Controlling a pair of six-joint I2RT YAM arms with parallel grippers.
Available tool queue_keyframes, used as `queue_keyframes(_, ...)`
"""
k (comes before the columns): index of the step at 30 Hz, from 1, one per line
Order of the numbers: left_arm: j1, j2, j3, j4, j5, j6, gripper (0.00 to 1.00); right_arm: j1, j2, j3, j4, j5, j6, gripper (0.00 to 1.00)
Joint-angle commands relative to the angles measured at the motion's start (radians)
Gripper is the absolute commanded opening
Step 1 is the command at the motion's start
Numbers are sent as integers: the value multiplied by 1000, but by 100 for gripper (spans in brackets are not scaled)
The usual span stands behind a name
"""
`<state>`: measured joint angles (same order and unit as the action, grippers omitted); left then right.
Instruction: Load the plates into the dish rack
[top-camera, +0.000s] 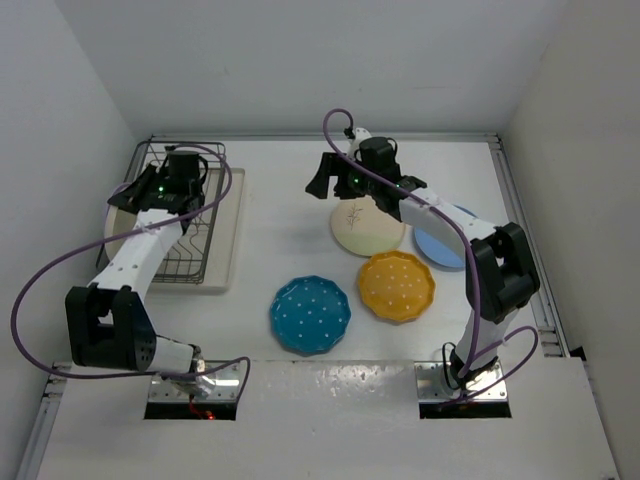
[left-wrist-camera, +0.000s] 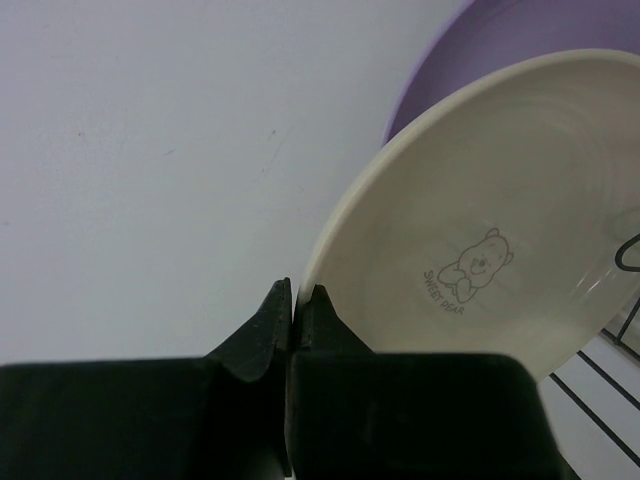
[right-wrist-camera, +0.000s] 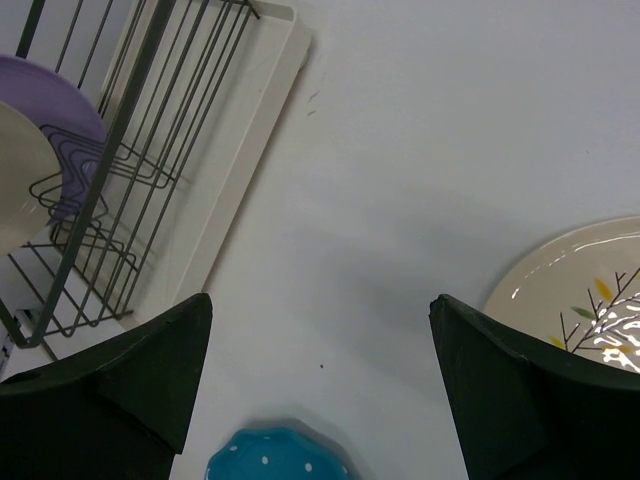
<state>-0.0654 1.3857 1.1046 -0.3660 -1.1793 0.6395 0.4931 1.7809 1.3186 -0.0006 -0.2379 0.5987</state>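
Observation:
My left gripper (left-wrist-camera: 293, 295) is shut on the rim of the cream plate (left-wrist-camera: 500, 210), which stands on edge over the dish rack (top-camera: 196, 250). Just behind it stands the purple plate (left-wrist-camera: 520, 40). In the top view the left gripper (top-camera: 137, 197) is at the rack's left side. My right gripper (top-camera: 338, 182) hangs open and empty above the table, its fingers (right-wrist-camera: 160, 370) wide apart. Beside it lies the cream-green sprig plate (top-camera: 367, 228). Flat on the table are the light blue plate (top-camera: 447, 245), the orange-yellow dotted plate (top-camera: 397, 286) and the scalloped teal plate (top-camera: 311, 314).
The rack sits on a cream drip tray (top-camera: 230, 240) at the table's left, close to the left wall. White walls close in the back and both sides. Purple cables loop off both arms. In the right wrist view the rack (right-wrist-camera: 130, 150) shows the purple plate (right-wrist-camera: 50, 90).

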Motion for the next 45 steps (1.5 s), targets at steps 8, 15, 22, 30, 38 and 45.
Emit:
queue_keyframes(8, 4, 119, 66, -16, 142, -250, 0, -5, -14, 36, 27, -20, 10, 90)
queue_keyframes(15, 16, 119, 32, -45, 123, -394, 0, -8, -17, 34, 28, -14, 10, 90)
queue_keyframes(22, -36, 240, 41, -80, -278, -682, 0, -4, -24, 24, 27, -8, 4, 90)
queue_keyframes(30, -36, 253, 90, -125, -200, -709, 0, -11, -52, -10, 30, 3, -5, 90)
queue_keyframes(38, -36, 201, 124, -160, -168, -673, 0, -13, -66, -25, 33, 11, -2, 90)
queue_keyframes(45, -36, 152, 198, -160, -168, -566, 100, -17, -74, -39, 44, 3, -2, 92)
